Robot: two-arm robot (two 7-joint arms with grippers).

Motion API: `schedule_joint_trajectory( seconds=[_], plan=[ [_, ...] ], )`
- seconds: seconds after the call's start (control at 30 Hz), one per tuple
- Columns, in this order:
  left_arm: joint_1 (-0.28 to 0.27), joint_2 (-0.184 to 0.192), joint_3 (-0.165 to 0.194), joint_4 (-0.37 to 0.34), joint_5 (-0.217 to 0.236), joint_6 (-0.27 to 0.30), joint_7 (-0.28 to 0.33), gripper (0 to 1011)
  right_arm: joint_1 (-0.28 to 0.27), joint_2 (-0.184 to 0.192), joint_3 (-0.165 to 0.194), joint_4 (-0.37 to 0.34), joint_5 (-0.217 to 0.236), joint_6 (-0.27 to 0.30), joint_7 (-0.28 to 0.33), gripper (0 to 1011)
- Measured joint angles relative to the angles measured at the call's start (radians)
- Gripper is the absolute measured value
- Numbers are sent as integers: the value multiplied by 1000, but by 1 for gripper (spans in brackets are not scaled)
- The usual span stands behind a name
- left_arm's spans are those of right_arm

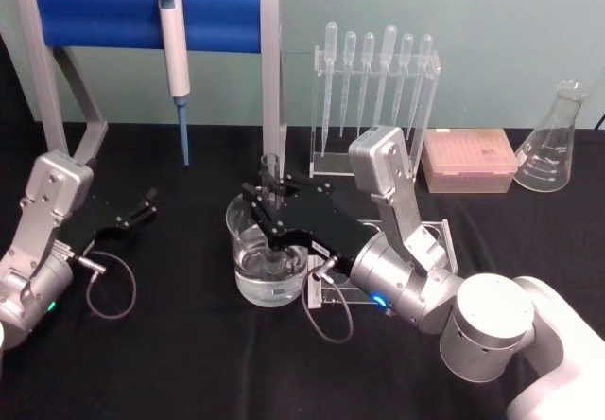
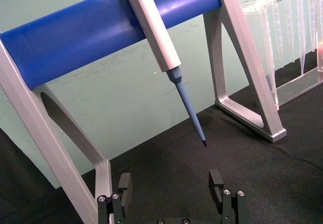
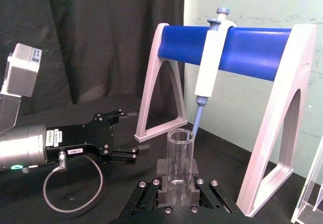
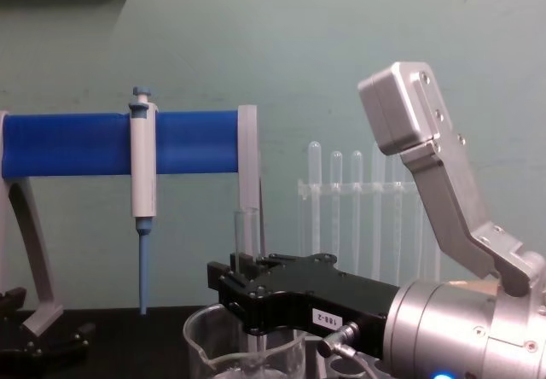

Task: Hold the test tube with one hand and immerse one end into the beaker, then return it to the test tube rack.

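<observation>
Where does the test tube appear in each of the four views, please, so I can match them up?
Head view: test tube upright over the beaker, centre.
Chest view: lower centre, behind the right gripper.
Right wrist view: bottom centre.
Left wrist view: not in it.
Shared landmark: the blue-tipped pipette.

The clear test tube (image 1: 271,179) stood upright, clamped in the right hand (image 1: 266,198), its lower end inside the water-filled glass beaker (image 1: 238,250).
</observation>
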Motion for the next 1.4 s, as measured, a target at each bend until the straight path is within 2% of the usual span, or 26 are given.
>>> schedule_joint_trajectory(
  seconds=[0.27,0.4,0.5,0.8,1.03,1.1,1.4],
  plan=[
    [0,0,0,0,0,0,0,1000,0,0,1,-2,0,2,0,228],
    [0,0,0,0,0,0,0,1000,0,1,9,-32,4,30,0,228],
    [0,0,0,0,0,0,0,1000,4,4,20,-77,19,65,2,228],
    [0,0,0,0,0,0,0,1000,25,27,39,-200,47,125,4,228],
    [0,0,0,0,0,0,0,1000,25,66,70,-305,63,163,-19,228],
    [0,0,0,0,0,0,0,1000,9,92,93,-348,69,179,-35,228],
    [0,0,0,0,0,0,0,1000,-57,148,151,-397,88,198,-64,228]
  ],
)
